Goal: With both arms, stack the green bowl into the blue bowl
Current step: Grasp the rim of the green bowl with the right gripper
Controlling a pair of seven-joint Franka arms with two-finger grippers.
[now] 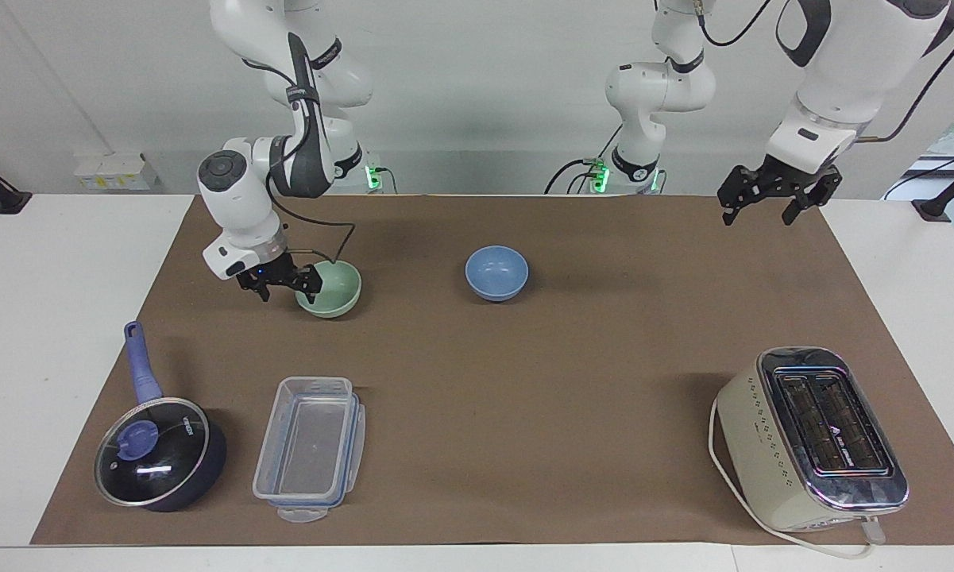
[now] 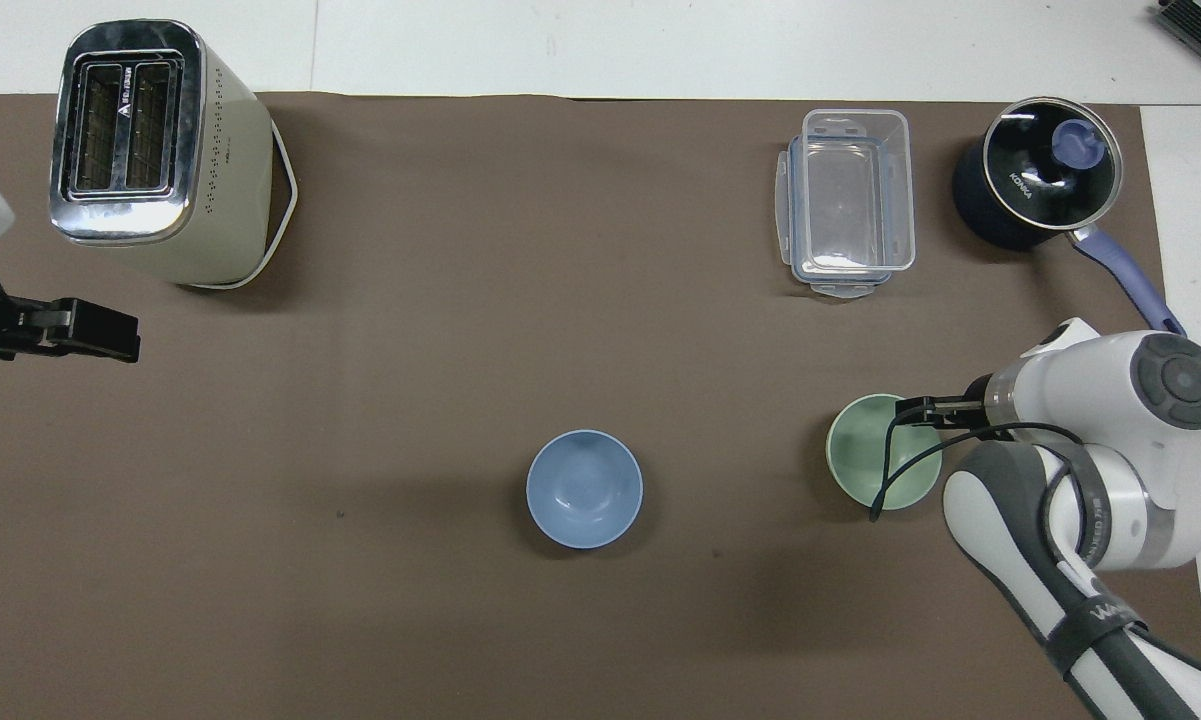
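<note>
Two bowls, same size, smooth matte, sit nearest the robots: green bowl [image 1: 330, 288] pale mint, toward the right arm's end; blue bowl [image 1: 496, 272] periwinkle, mid-worktop, well apart. Right end effector [image 1: 280, 283] low at the green bowl's rim, fingers spread, one over the rim. Left end effector [image 1: 770, 196] raised over the mat's edge, spread, holding nothing. Farther: one clear container [image 1: 310, 448], one lidded saucepan [image 1: 159, 453], one toaster [image 1: 814, 438].
</note>
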